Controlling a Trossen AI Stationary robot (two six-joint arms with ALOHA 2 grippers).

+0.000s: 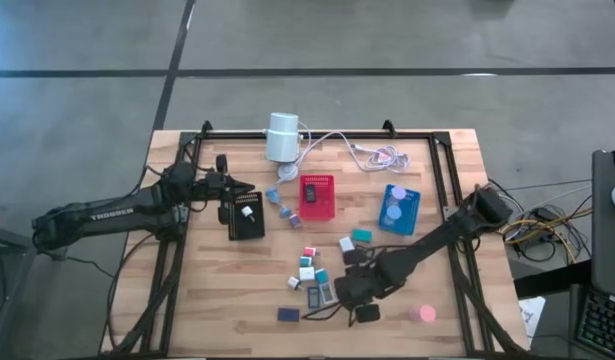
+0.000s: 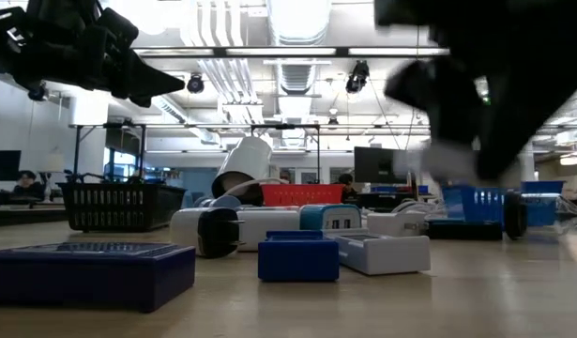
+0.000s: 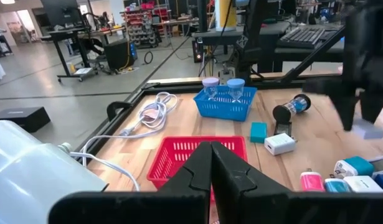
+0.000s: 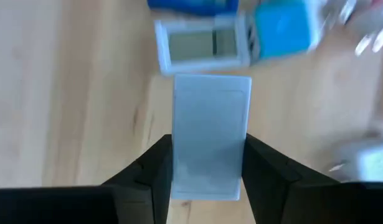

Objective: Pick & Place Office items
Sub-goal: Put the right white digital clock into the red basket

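Two fingers of the right tool (image 4: 208, 163) close on a pale block (image 4: 211, 134) among the loose pieces on the desk (image 1: 217, 290). Squeeze evenly, confirm contact, then lift straight up. The left tool (image 3: 211, 163), shut and empty, hovers over the black tray (image 1: 249, 228).

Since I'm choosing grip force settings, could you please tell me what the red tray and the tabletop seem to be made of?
The red tray looks like moulded plastic: uniform bright colour and an open mesh of thin ribs on its walls. The tabletop looks like wood, probably butcher-block, with parallel light strips and visible grain under a smooth, faintly glossy finish; whether it is solid or veneer cannot be told.
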